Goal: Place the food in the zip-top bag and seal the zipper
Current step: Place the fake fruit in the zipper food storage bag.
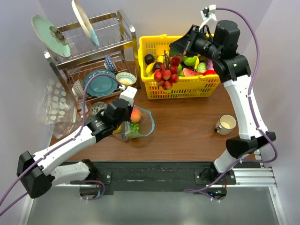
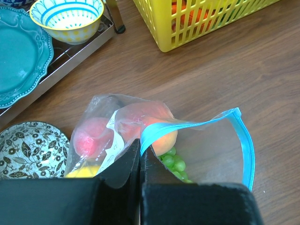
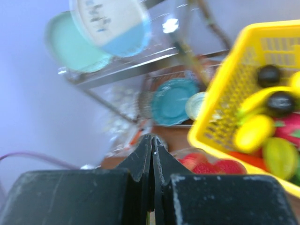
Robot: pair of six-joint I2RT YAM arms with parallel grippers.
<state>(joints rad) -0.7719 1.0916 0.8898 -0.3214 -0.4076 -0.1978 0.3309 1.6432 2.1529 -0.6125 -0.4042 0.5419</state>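
Peach (image 2: 165,139) and green grapes (image 2: 172,164) lay inside the zip-top bag (image 2: 211,150), the left gripper (image 2: 140,154) clamping its zipper (image 2: 244,140); the right gripper (image 3: 152,145), closed, held red fruits (image 1: 166,75) over the yellow basket (image 1: 187,87).

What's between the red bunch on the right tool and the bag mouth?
Nothing visible: red bunch hangs over the yellow basket rim; bare table to the zip-top bag, held open by the left tool.

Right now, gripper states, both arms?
Left gripper: closed, pinching the zip-top bag at its teal rim.
Right gripper: closed, apparently holding the red fruit bunch by its stem over the yellow basket.
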